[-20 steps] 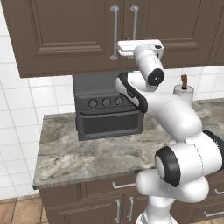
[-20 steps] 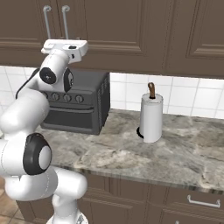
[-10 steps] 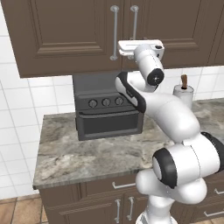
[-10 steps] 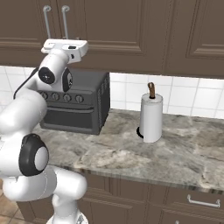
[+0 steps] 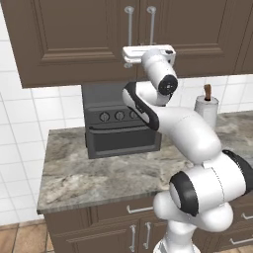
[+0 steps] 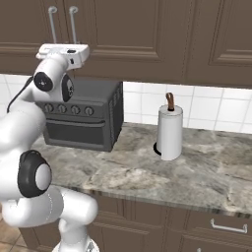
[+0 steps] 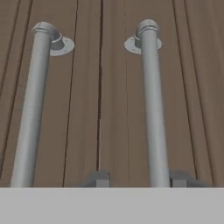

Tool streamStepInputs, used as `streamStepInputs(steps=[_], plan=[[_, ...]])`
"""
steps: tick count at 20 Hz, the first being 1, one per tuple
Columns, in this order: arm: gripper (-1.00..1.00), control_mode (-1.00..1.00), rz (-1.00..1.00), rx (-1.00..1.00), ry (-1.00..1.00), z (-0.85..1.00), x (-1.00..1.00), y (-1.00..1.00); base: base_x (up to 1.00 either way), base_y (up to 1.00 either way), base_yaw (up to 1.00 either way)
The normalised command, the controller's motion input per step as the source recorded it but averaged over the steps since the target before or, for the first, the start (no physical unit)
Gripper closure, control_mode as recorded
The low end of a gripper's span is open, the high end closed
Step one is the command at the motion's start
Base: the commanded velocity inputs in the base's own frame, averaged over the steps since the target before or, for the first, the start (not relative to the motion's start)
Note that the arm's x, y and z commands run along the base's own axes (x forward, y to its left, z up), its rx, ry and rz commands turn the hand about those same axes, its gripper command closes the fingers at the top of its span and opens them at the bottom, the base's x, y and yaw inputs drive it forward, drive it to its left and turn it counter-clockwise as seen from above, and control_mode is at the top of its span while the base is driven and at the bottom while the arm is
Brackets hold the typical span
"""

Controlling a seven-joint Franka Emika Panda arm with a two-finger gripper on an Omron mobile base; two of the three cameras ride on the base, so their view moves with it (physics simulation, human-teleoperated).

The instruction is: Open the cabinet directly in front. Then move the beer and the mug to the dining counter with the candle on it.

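The cabinet (image 5: 74,39) (image 6: 147,29) is the dark brown wall unit straight ahead, and both its doors are shut. Two long silver bar handles (image 5: 151,24) (image 6: 74,24) run down beside the centre seam. My gripper (image 5: 148,51) (image 6: 64,50) is raised against the lower part of the doors. In the hand view the right handle (image 7: 155,109) stands between my gripper's (image 7: 140,179) fingertips. It is close to the right one, with a gap on its left. The left handle (image 7: 33,109) lies outside the fingers. The beer, the mug, the candle and the dining counter are out of view.
A dark toaster oven (image 5: 121,131) (image 6: 83,115) sits on the short stone counter (image 5: 99,178) (image 6: 147,177) just below my hand. A white paper towel roll (image 5: 206,108) (image 6: 170,130) stands to its right. Base cabinets with short handles run underneath.
The arm has shifted slightly left along the cabinet doors. The earlier base views do not show any change at the fingers.
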Motion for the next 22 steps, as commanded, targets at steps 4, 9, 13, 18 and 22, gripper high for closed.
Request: streamStepInputs(steps=[4, 9, 13, 18, 22], plan=[[1.00, -1.00, 0.07, -0.01, 0.23, 0.00, 0.19, 0.48, 0.00, 0.00, 0.00], [1.00, -1.00, 0.09, 0.00, 0.15, 0.00, 0.31, 0.01, 0.00, 0.00, 0.00], [1.00, -1.00, 0.10, 0.00, 0.05, 0.00, 0.04, 0.00, 0.00, 0.00, 0.00], [1.00, -1.00, 0.06, 0.00, 0.00, 0.03, -0.56, -0.06, 0.00, 0.00, 0.00], [1.00, -1.00, 0.03, 0.00, 0.01, 0.05, -1.00, -0.01, 0.00, 0.00, 0.00]])
